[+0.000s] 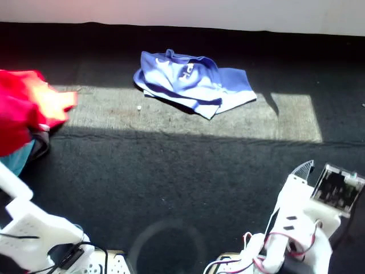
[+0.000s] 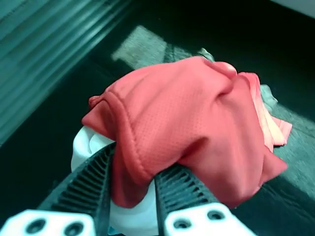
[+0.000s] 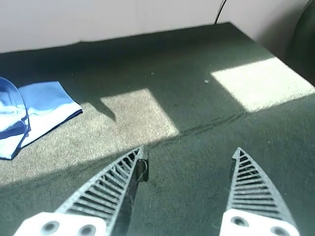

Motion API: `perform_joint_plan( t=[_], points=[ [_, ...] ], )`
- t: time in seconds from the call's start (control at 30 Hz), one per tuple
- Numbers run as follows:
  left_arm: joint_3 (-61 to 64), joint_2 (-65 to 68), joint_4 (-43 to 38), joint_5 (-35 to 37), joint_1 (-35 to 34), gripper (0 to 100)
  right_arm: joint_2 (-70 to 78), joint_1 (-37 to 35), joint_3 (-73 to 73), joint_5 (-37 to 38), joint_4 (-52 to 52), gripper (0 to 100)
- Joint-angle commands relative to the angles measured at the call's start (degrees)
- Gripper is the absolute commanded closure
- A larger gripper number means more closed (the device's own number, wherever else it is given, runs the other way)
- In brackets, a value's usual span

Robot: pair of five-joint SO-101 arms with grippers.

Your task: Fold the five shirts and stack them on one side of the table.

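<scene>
A crumpled blue shirt [image 1: 191, 83] lies on the dark table cloth [image 1: 171, 171] at the far middle, and its edge appears in the right wrist view [image 3: 29, 108]. A red shirt [image 1: 25, 108] is bunched at the left edge, over a pile with teal fabric [image 1: 14, 161]. My left gripper [image 2: 135, 169] is shut on a fold of the red shirt [image 2: 197, 118], which drapes over white cloth [image 2: 86, 147]. My right gripper [image 3: 190, 152] stands open above bare cloth at the near right, well apart from the blue shirt.
A sunlit band [image 1: 274, 120] crosses the table just in front of the blue shirt. A pale wall [image 1: 228, 11] runs along the far edge. Both arm bases and their cables [image 1: 268, 251] sit at the near edge. Grey fabric [image 2: 268, 96] shows behind the red shirt.
</scene>
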Motion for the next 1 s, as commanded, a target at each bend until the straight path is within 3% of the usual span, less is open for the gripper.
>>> perform_joint_plan(
  t=[0.0,0.27,0.47,0.7,0.8,0.97],
  points=[
    [-1.6,-3.5,-4.5,-0.4,-4.3,99,11.0,-0.1,-6.3,-0.4,-2.3,73.5],
    [13.1,3.9,-4.7,-0.4,-4.4,99,34.6,-8.0,-29.6,-0.5,-2.1,73.5],
    [17.5,12.7,-4.3,-0.4,-4.5,96,48.0,-13.6,-34.7,-2.0,-2.4,73.5],
    [15.3,14.2,1.0,0.0,-4.5,70,67.0,-23.5,-40.9,-6.6,-2.7,73.5],
    [8.6,12.4,6.8,0.6,-4.3,69,75.6,-26.1,-46.5,-6.6,-2.9,73.5],
    [-0.3,5.3,7.6,5.8,-2.5,69,90.9,-29.1,-57.0,-6.6,-6.0,73.5]
  ],
)
